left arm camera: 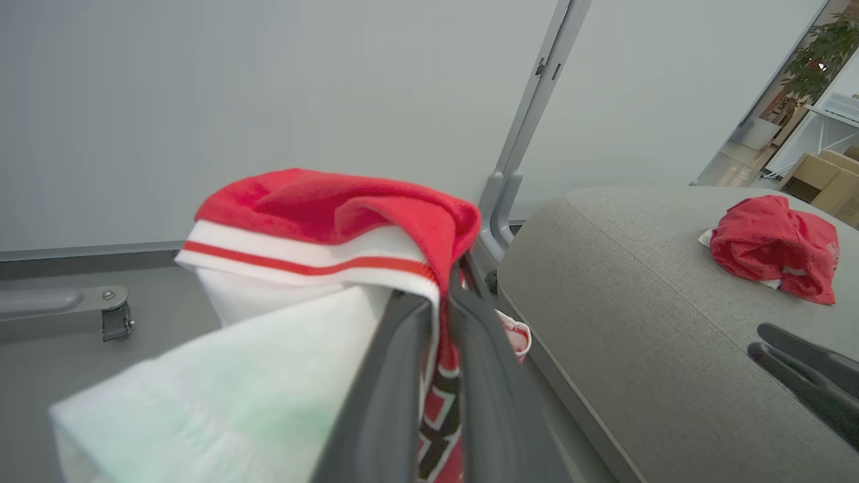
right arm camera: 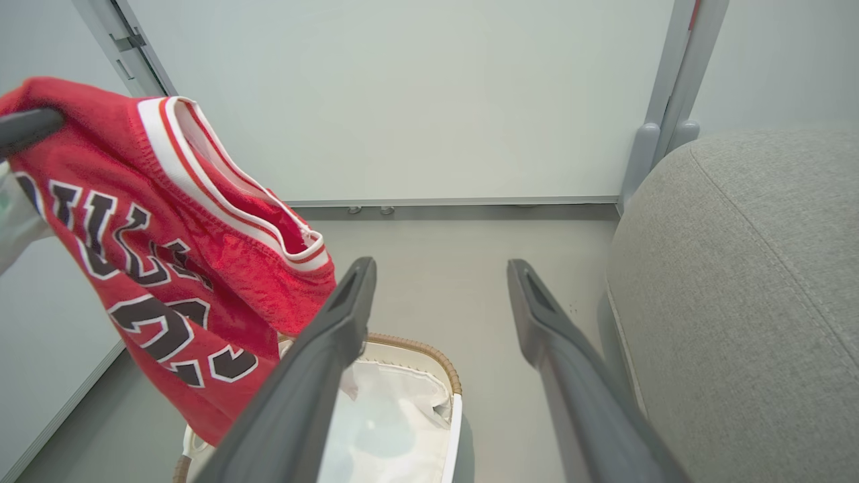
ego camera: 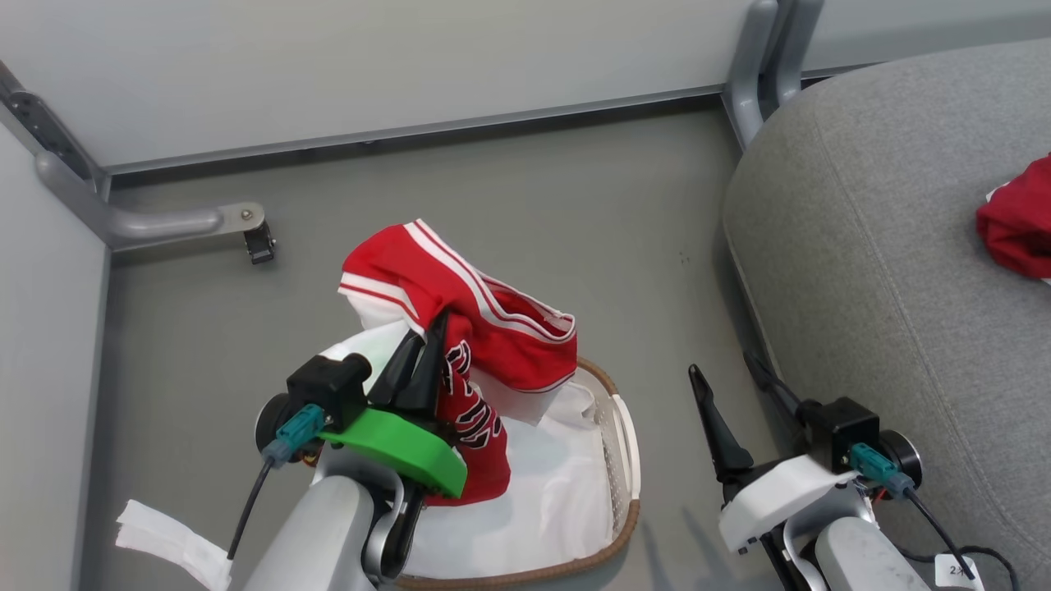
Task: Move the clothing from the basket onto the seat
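Clothing in mid-carry: a red basketball jersey (ego camera: 501, 328) with white striped trim and BULLS lettering hangs from my left claw (ego camera: 433, 330), whose two dark fingers are pinched closed on a fold near its top. The garment's long axis runs straight down from the grip. Its lower hem dangles over the oval white perforated laundry basket (ego camera: 626, 447) with the brown woven rim, and I cannot tell whether the hem has cleared that rim. A white cloth with pale green patches hangs beside the claw, and I cannot tell if it is caught in the pinch.

The relation that matters: the large grey fabric sofa seat (ego camera: 862, 312) lies to my right of the held jersey, across a strip of bare grey floor (ego camera: 534, 205). My right claw (ego camera: 722, 367) sits between the jersey and the seat, just beside the cushion's rounded edge, its fingers spread wide and empty. So the right arm is nearer the seat, but the left arm carries the load. I judge the coming move to be a handover of the jersey to the right claw. A second crumpled red garment (ego camera: 1018, 217) lies on the seat, well apart from both claws.
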Robot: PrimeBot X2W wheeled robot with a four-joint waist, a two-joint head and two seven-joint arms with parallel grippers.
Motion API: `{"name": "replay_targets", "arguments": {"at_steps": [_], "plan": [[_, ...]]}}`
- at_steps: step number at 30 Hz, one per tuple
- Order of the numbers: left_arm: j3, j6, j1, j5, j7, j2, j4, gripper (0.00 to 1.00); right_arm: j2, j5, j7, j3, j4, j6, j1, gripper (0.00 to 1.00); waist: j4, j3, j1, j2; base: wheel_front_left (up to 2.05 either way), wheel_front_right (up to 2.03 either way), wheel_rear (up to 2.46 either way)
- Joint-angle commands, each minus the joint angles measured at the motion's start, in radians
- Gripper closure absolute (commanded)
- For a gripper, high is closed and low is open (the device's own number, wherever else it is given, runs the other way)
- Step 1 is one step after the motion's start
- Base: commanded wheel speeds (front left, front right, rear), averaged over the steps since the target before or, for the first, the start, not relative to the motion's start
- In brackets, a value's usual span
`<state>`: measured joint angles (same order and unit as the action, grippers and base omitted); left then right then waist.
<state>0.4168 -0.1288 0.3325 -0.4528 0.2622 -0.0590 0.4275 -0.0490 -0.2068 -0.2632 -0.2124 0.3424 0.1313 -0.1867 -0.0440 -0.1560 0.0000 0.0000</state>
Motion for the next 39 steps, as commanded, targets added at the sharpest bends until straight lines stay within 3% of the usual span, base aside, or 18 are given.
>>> {"name": "replay_targets", "arguments": {"at_steps": [1,16,28,39], "plan": [[0.003,-0.003,0.018,-0.003,0.004,-0.005,-0.020,1.00,-0.005,0.005,-0.002,0.001,0.001,-0.001,0.024,0.00,0.011,0.029,0.0000,0.0000,0.00,0.00,0.00],[0.043,-0.003,0.101,-0.022,0.004,-0.009,-0.167,1.00,-0.005,-0.017,-0.002,-0.023,0.000,-0.001,0.099,0.00,0.028,0.103,0.0000,0.0000,0.00,0.00,0.00],[0.118,-0.003,0.122,-0.015,0.004,0.003,-0.165,1.00,-0.006,0.008,-0.002,-0.279,-0.084,-0.001,-0.031,0.00,0.085,0.076,0.0000,0.0000,0.00,0.00,0.00],[0.231,-0.003,0.143,-0.039,0.004,0.007,-0.179,1.00,-0.005,-0.002,-0.002,-0.362,0.065,-0.001,-0.206,0.00,0.166,0.046,0.0000,0.0000,0.00,0.00,0.00]]}}
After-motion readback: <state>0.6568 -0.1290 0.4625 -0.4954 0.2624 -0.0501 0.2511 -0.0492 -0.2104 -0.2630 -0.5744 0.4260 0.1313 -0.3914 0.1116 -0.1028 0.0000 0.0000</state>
